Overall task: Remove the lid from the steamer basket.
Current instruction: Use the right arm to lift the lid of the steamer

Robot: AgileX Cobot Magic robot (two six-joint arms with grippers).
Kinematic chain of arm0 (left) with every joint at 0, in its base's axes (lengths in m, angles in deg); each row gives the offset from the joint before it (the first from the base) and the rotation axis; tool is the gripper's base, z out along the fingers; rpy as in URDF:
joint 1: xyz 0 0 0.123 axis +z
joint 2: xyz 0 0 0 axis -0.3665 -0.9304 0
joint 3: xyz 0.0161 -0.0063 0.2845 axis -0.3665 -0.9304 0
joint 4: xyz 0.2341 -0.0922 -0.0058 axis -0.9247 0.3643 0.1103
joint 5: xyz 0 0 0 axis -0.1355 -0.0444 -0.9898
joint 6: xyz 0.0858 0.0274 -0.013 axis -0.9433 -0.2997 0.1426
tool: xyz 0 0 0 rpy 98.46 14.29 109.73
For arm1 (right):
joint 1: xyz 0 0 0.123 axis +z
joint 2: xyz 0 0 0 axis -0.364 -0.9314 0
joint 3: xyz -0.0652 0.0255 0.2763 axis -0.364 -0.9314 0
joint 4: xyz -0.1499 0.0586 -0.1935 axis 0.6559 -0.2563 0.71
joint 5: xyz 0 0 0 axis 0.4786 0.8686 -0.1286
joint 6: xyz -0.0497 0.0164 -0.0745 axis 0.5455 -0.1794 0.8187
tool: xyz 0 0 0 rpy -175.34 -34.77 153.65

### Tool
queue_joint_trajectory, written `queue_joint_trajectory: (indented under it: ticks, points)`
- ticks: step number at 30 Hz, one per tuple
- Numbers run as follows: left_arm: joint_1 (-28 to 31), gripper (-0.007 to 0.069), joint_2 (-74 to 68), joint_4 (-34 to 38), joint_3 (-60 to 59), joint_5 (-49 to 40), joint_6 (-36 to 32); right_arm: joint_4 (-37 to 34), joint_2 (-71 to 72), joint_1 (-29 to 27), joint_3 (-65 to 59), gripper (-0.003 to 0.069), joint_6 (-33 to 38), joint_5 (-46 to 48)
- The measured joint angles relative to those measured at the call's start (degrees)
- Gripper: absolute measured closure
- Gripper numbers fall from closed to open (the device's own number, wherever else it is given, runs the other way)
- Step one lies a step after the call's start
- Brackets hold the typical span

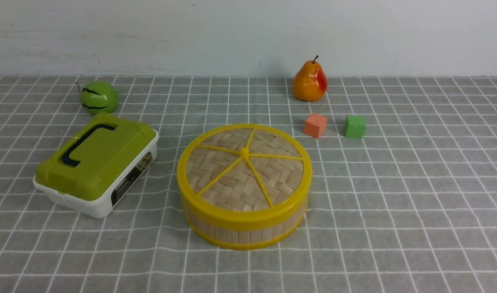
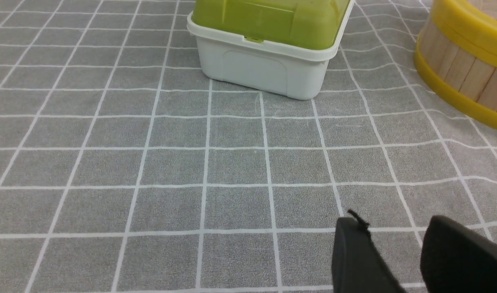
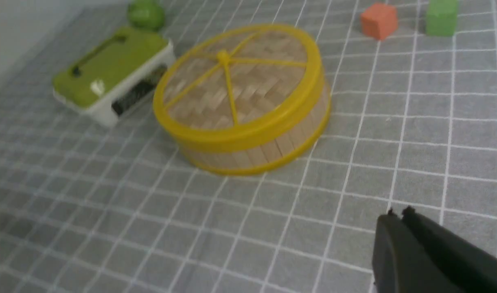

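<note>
grey checked cloth (image 1: 395, 203) covers the table. front view: the lid (image 1: 244, 162) sits flush on the steamer basket (image 1: 240, 232) at centre, closing it; box (image 1: 95, 162) just left, pear (image 1: 310, 83), orange cube (image 1: 315, 125) and green cube (image 1: 355, 126) behind, none obstructing. left wrist view: left gripper (image 2: 395, 228) parted, empty, near the box. right wrist view: right gripper (image 3: 399, 215) pinched together, empty, short of the steamer basket.
</note>
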Motion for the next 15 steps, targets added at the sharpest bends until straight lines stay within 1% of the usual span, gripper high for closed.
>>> queue_joint_trajectory:
  ticks: [2, 3, 4, 5, 6, 8, 9, 11, 12, 14, 15]
  points:
    - [0.0, 0.0386, 0.0, 0.0, 0.0, 0.0, 0.0, 0.5, -6.2, 0.0, 7.1, 0.0678, 6.1, 5.3]
    - [0.0, 0.0386, 0.0, 0.0, 0.0, 0.0, 0.0, 0.8, -8.8, 0.0, 8.8, 0.0678, 7.4, 7.4]
    - [0.0, 0.0386, 0.0, 0.0, 0.0, 0.0, 0.0, 1.2, -15.3, 0.0, 16.1, 0.0673, 11.6, 12.6]
    - [0.0, 0.0386, 0.0, 0.0, 0.0, 0.0, 0.0, 1.3, -16.8, 0.0, 16.8, 0.0672, 12.0, 13.7]
    - [0.0, 0.0386, 0.0, 0.0, 0.0, 0.0, 0.0, 1.4, -22.5, 0.0, 23.1, 0.0665, 13.6, 17.1]
    - [0.0, 0.0386, 0.0, 0.0, 0.0, -0.1, 0.0, 1.8, -28.1, 0.4, 28.5, 0.0661, 14.4, 19.3]
    - [0.0, 0.0386, 0.0, 0.0, 0.0, -0.1, 0.0, 1.9, -28.6, 0.5, 29.1, 0.0660, 14.4, 19.5]
    - [0.0, 0.0386, 0.0, 0.0, 0.0, -0.1, 0.0, 5.1, -35.1, 3.0, 35.6, 0.0659, 14.3, 20.2]
    - [0.0, 0.0386, 0.0, 0.0, 0.0, -0.1, 0.0, 5.5, -35.5, 3.6, 36.6, 0.0659, 14.3, 20.2]
    - [0.0, 0.0386, 0.0, 0.0, 0.0, -0.2, 0.0, 11.4, -41.2, 8.0, 42.9, 0.0659, 11.3, 20.5]
    - [0.0, 0.0386, 0.0, 0.0, 0.0, -0.2, 0.0, 12.5, -42.1, 8.8, 43.9, 0.0659, 10.6, 20.5]
